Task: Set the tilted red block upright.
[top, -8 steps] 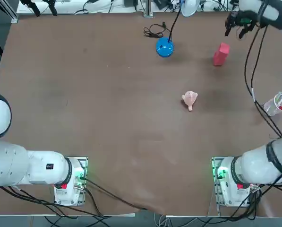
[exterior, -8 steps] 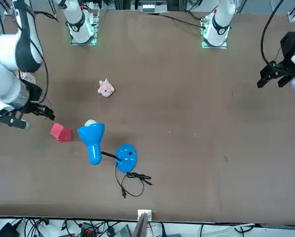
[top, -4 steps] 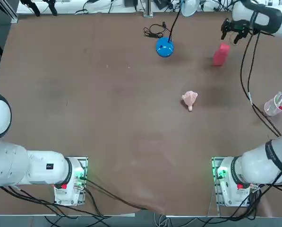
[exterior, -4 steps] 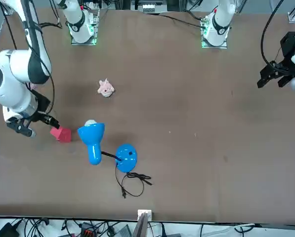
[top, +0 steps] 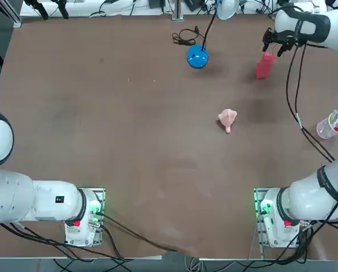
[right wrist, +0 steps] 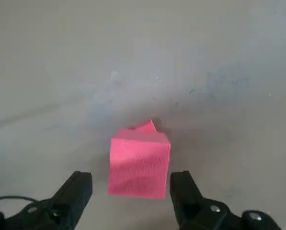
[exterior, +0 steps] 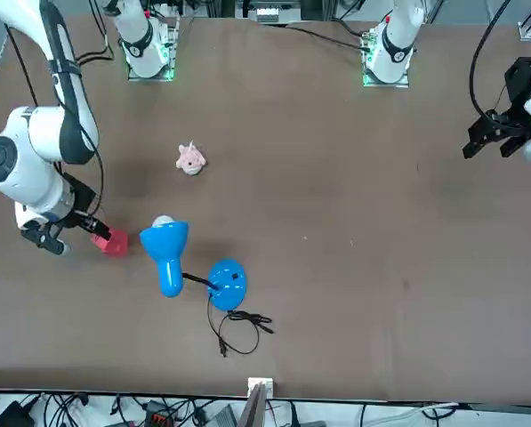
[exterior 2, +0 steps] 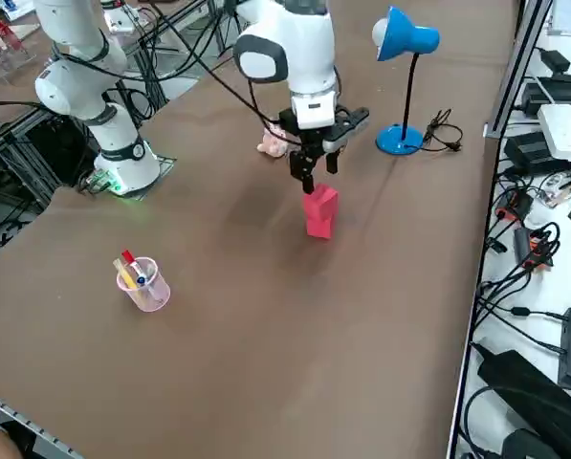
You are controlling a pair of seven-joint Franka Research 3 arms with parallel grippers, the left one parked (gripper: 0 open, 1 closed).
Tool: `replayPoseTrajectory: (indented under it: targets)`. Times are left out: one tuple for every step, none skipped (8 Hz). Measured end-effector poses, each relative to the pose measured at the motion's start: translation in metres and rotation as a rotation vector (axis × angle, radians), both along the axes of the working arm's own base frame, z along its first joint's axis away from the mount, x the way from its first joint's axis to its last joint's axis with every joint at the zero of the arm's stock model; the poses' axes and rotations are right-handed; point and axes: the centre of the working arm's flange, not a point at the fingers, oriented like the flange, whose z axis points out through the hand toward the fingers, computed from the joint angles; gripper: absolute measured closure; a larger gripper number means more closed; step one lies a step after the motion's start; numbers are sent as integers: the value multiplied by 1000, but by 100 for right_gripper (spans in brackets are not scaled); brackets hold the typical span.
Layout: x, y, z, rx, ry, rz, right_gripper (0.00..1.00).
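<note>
Right gripper (top: 273, 46): came down toward the red block (top: 264, 66); now directly above the block's upper end, fingers (right wrist: 74, 191) parted to either side of it, not touching.

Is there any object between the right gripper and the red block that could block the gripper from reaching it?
Nothing visible stands in the way. The right gripper hangs open just above the red block, one finger to each side of it. The blue lamp and the pale pink object stand apart from it on the table.
</note>
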Motion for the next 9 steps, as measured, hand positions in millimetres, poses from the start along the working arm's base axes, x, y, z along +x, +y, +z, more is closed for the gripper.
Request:
replayPoseTrajectory:
  targets:
    - [0,0,-5,0,3,-1,1]
    - [1,0,-9,0,4,-3,1]
    - [2,-1,-14,0,6,-4,1]
    - [2,-1,-17,0,6,-5,1]
    - [3,-1,-20,0,4,-6,1]
    - [3,-1,-22,0,5,-6,0]
    - [3,-1,-25,0,8,-7,0]
    - [3,-2,-29,0,12,-8,0]
    - [3,-3,-31,0,13,-9,1]
